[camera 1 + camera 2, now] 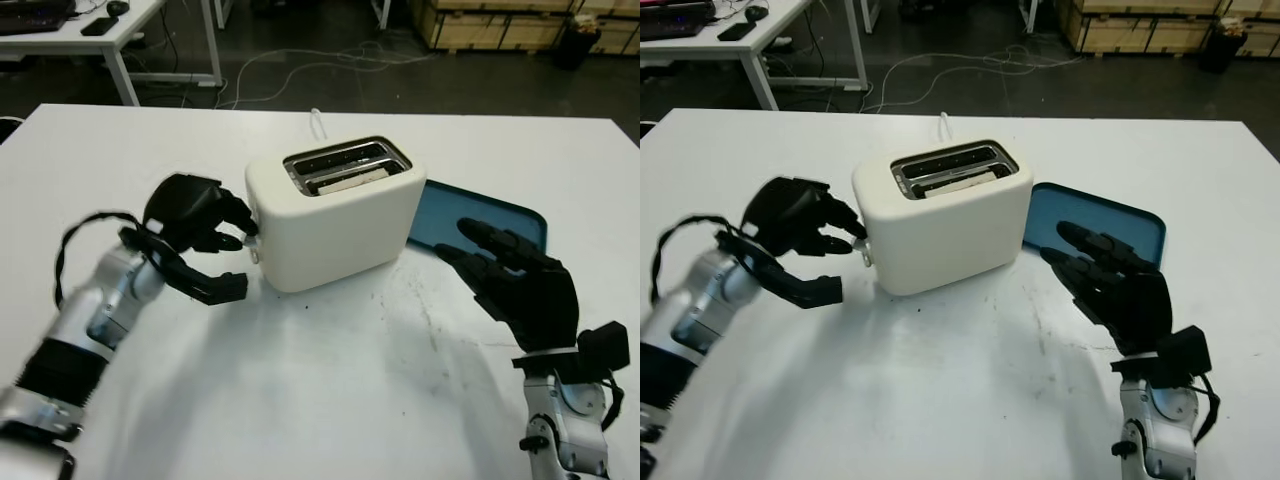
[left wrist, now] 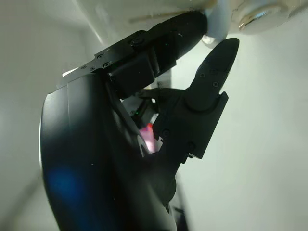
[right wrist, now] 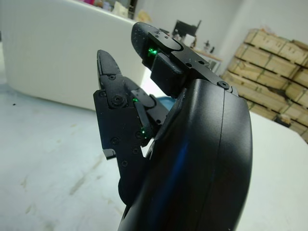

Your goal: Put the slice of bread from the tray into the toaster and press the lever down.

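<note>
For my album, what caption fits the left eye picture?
Left hand at the white toaster's lever, bread already in the slot; open right hand hovers by the blue tray.

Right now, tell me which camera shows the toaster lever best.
The left wrist view: the toaster lever sits close up, with the left hand fingertips on it. The two eye views show it small on the white toaster, half hidden by those fingers. The right wrist view gives just the toaster body.

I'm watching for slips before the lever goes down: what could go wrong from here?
1. The left hand touches the lever only with its fingertips, so they might slide off.
2. Pushing there could shove the toaster toward the blue tray, as the open right hand isn't bracing it.
</note>
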